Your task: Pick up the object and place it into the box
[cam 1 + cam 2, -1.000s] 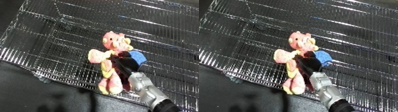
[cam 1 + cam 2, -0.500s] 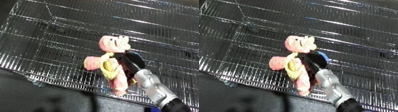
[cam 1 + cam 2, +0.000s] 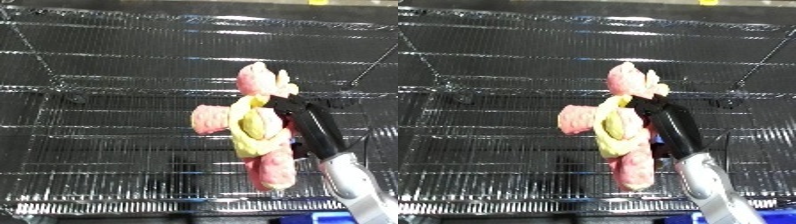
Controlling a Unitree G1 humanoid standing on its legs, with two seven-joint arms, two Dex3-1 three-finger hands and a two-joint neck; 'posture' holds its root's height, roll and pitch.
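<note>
The bin (image 3: 107, 90) is a wire-mesh basket of bright metal rods, and it fills nearly the whole of both eye views. Its floor grid runs from the far rim at twelve o'clock down to the near wall at six o'clock. The near wall shows as a row of short upright wires along the lower edge.

The object is a soft plush toy (image 3: 253, 132), pink with a yellow middle. A rounded pink head sits at the twelve o'clock end. One pink limb sticks out toward nine o'clock, and another hangs toward six o'clock. The toy hangs over the mesh floor, inside the outline of the bin, right of centre in the left eye view. It is lifted clear of the mesh.

The right hand (image 3: 306, 125) comes in from the five o'clock corner on a silver forearm (image 3: 360, 187). Its black fingers lie along the toy's three o'clock side and close against the yellow body, clasping it. The hand touches the toy from just below the head down to the lower limb.

A small blue patch (image 3: 342, 217) shows at the bottom edge, beside the forearm; what it is cannot be told.

The left hand appears in neither view.
</note>
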